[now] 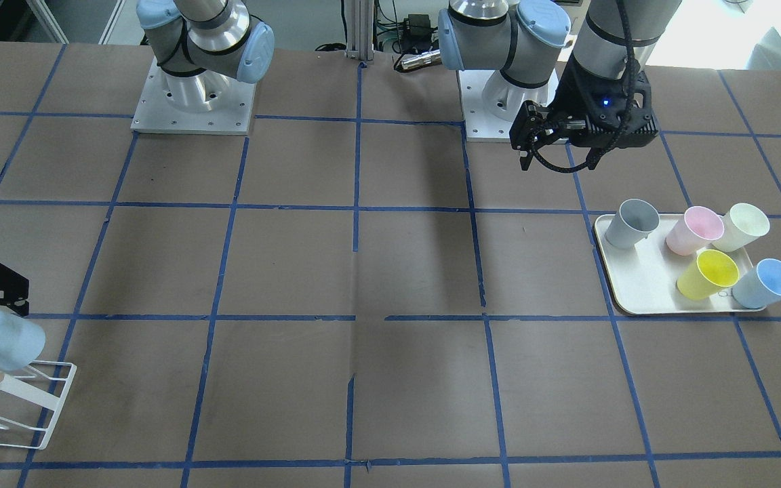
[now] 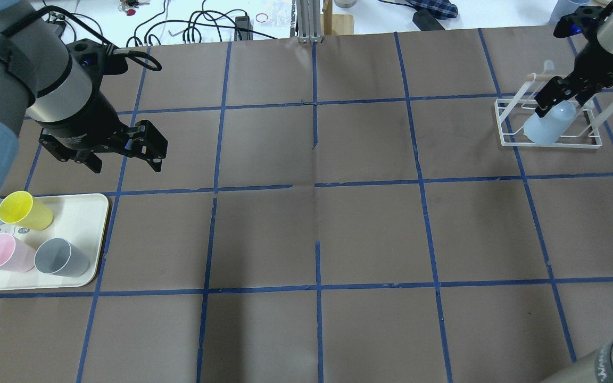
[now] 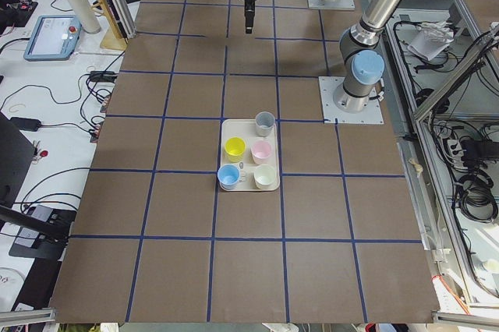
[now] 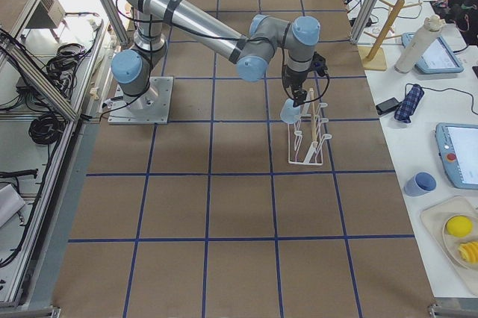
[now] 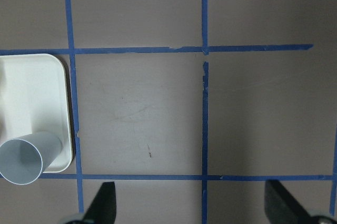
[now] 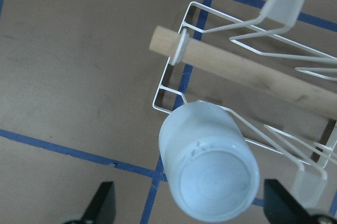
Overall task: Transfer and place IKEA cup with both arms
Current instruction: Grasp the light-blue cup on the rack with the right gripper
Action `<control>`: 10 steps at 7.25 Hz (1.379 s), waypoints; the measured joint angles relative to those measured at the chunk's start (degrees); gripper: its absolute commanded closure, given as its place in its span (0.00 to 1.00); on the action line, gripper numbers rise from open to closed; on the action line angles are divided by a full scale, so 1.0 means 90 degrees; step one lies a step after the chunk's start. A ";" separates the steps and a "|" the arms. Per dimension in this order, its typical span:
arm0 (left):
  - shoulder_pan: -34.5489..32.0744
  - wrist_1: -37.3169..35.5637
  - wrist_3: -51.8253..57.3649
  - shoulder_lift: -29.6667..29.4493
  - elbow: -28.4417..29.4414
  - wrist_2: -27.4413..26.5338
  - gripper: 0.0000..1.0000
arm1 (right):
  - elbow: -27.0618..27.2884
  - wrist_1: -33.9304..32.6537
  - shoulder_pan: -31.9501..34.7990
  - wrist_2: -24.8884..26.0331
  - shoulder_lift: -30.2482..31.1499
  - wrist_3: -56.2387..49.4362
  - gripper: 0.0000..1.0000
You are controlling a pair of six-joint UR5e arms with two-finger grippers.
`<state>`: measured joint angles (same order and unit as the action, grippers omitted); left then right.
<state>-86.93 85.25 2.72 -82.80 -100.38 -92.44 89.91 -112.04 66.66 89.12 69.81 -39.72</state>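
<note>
the pale blue ikea cup [image 6: 210, 161] sits upside down on the white wire rack [image 2: 503, 127], on the robot's right side of the counter [image 2: 370, 229]. it is tipped over like that so it can hang there, maybe on one of the wire prongs, though i cannot see that part well. the right claw [image 2: 547, 105] hangs just above the cup's bottom with its two fingers spread wide on either side, pinching nothing. the left claw [image 2: 125, 159] is spread wide and empty too, up in the air near the tray [image 2: 88, 213] where the other cups stand. to me the cup looks about to be gripped, so the job seems still under way.
</note>
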 measured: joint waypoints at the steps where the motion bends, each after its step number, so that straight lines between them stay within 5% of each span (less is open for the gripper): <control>1: 0.0000 -0.0059 -0.0018 -0.0002 -0.0011 0.0000 0.00 | 0.0000 -0.0060 -0.0003 -0.0005 -0.0071 0.0000 0.00; 5: 0.0000 -0.0129 -0.0019 -0.0032 -0.0091 0.0004 0.00 | 0.0000 -0.0281 -0.0004 -0.0007 -0.0354 0.0000 0.00; 7: 0.0000 -0.0115 -0.0010 -0.0035 -0.0089 -0.0006 0.00 | -0.0001 -0.0352 -0.0004 -0.0005 -0.0426 0.0000 0.10; 9: 0.0000 -0.0102 -0.0001 -0.0019 -0.0092 -0.0022 0.00 | -0.0014 -0.0365 -0.0010 0.0006 -0.0438 -0.0001 0.48; 10: 0.0000 -0.0104 0.0000 -0.0020 -0.0096 -0.0025 0.00 | -0.0024 -0.0363 -0.0028 0.0002 -0.0441 -0.0016 0.56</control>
<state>-86.93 84.31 2.72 -82.98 -101.24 -92.67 89.69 -115.30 66.40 89.14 65.84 -39.87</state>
